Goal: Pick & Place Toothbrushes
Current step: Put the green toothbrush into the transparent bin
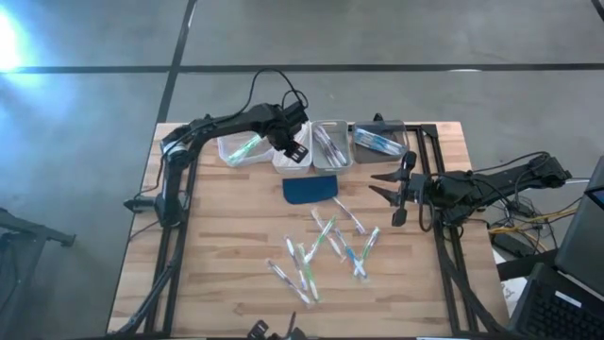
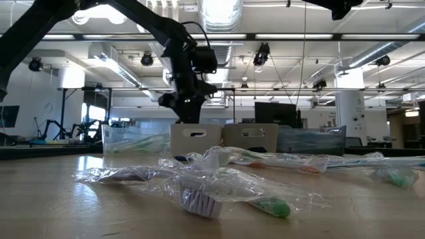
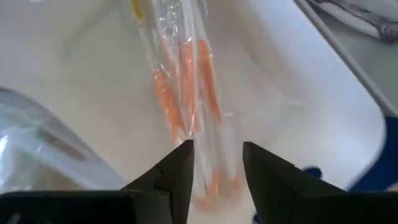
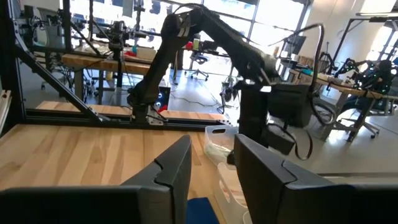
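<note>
loose toothbrushes (image 1: 326,247): wrapped, scattered on the table (image 1: 217,255) near 6 o'clock | blue pad (image 1: 310,189): centre | right gripper (image 1: 389,189): at 3 o'clock, above the table, fingers parted, empty | left gripper (image 3: 216,163): at 12 o'clock, over the white bin (image 1: 292,161), fingers parted around a wrapped orange toothbrush (image 3: 189,81) lying in that bin

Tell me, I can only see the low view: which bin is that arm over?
Observer: The left gripper hangs over the white bin, second from the left in the row.
Operator: Is anything in it?
Observer: An orange toothbrush in a clear wrapper, lying below the open fingers.
Operator: Where's the other arm?
Observer: The right gripper waits near the table's right edge, fingers apart, holding nothing.
</note>
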You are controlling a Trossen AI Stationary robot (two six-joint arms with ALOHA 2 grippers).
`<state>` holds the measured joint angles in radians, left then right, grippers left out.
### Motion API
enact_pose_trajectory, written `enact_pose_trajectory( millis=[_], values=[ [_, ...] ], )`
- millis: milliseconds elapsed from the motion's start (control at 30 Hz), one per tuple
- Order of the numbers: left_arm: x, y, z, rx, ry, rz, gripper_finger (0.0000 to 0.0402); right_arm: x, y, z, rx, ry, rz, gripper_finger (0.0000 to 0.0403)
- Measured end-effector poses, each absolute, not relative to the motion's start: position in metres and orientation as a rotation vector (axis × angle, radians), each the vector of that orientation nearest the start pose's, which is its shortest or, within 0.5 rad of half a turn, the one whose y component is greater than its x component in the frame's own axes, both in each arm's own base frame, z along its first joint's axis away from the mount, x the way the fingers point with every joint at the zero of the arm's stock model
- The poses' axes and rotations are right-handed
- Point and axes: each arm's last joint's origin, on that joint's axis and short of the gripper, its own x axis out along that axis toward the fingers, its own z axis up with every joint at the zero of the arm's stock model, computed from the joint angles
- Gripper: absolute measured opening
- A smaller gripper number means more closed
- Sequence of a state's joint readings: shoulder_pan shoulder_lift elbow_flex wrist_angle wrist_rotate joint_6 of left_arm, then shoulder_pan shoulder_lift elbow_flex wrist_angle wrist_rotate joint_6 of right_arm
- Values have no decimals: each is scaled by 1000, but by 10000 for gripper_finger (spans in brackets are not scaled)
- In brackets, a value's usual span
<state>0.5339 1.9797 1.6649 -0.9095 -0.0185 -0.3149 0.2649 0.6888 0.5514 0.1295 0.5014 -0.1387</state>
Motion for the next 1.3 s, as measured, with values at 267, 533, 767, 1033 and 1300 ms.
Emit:
enact_pose_trajectory(
  millis=[267, 533, 767, 1033, 1300],
  values=[
    [351, 202, 268, -580, 1165, 664, 140, 158, 29, 296, -147, 30, -235, 87],
    [341, 182, 276, -403, 1341, 768, 140, 158, 29, 293, -160, 63, -232, 63],
    [327, 165, 282, -273, 1438, 904, 136, 158, 29, 292, -162, 68, -232, 50],
    [312, 174, 264, -299, 1443, 996, 117, 158, 29, 292, -159, 65, -232, 44],
    [298, 178, 243, -313, 1524, 1022, 104, 158, 29, 292, -170, 67, -232, 65]
  ],
)
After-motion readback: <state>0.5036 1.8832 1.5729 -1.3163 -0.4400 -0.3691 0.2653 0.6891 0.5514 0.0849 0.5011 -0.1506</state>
